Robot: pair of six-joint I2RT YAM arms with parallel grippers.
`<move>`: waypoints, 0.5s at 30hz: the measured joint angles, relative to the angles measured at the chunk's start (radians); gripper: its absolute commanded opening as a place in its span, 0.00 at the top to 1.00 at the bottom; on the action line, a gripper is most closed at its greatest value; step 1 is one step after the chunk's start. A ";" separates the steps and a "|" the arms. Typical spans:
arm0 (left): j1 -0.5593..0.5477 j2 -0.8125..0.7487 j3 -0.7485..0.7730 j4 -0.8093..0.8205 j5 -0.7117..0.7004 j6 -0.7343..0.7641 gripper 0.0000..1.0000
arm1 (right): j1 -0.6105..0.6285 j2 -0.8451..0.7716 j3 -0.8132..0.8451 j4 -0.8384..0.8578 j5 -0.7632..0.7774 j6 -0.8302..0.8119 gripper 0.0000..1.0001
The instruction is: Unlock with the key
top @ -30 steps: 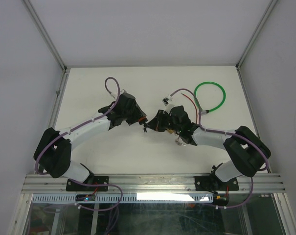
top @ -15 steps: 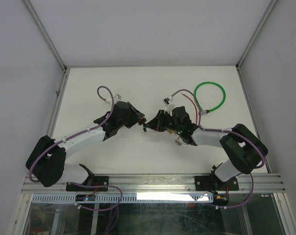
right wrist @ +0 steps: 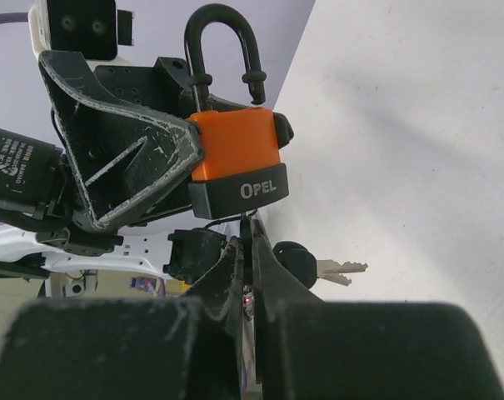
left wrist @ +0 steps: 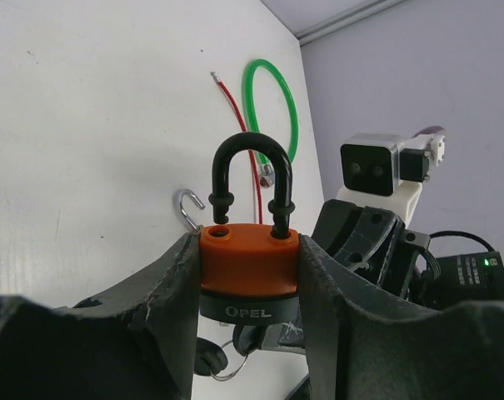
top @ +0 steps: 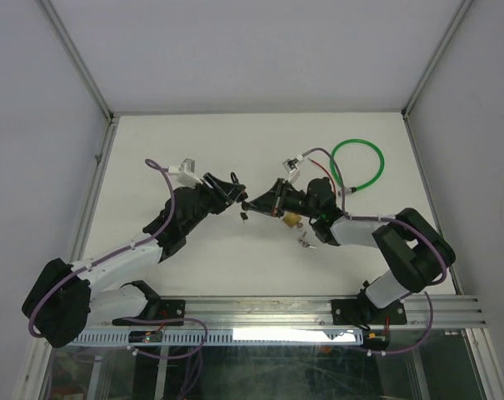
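Observation:
An orange padlock (left wrist: 250,260) with a grey base marked OPEL and a black shackle sits clamped between my left gripper's (left wrist: 248,243) fingers, held above the table. One shackle leg stands out of its hole. My right gripper (right wrist: 250,240) is shut on a thin key under the padlock's (right wrist: 235,158) base, at the keyhole. Spare keys (right wrist: 318,267) on a ring hang beside it. In the top view the two grippers meet tip to tip, left (top: 233,193), right (top: 256,202), at the table's middle.
A green cable loop (top: 357,165) and a red wire (top: 322,172) lie at the back right. A small brass padlock (top: 293,220) and loose metal bits (top: 306,242) lie under the right arm. White walls and metal posts ring the table.
The left arm has swung its elbow down and to the left and rolled its wrist. The right wrist has turned too. The grippers still meet at the same spot.

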State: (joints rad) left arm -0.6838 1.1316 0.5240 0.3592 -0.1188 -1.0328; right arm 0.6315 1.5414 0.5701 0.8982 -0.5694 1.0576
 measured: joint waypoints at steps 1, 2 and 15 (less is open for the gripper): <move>0.000 -0.003 -0.002 0.003 0.005 0.008 1.00 | -0.003 0.006 0.000 0.012 -0.014 0.013 1.00; 0.000 -0.009 -0.004 0.003 0.013 0.018 1.00 | -0.005 0.011 0.000 0.022 -0.029 0.022 0.99; 0.110 -0.045 -0.029 -0.067 0.295 0.022 1.00 | -0.009 -0.098 0.000 -0.167 -0.011 -0.187 0.49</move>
State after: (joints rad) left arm -0.5739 1.0863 0.4950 0.2924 0.1764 -1.0111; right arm 0.6224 1.4429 0.5701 0.7311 -0.5804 0.8703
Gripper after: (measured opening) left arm 0.436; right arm 0.452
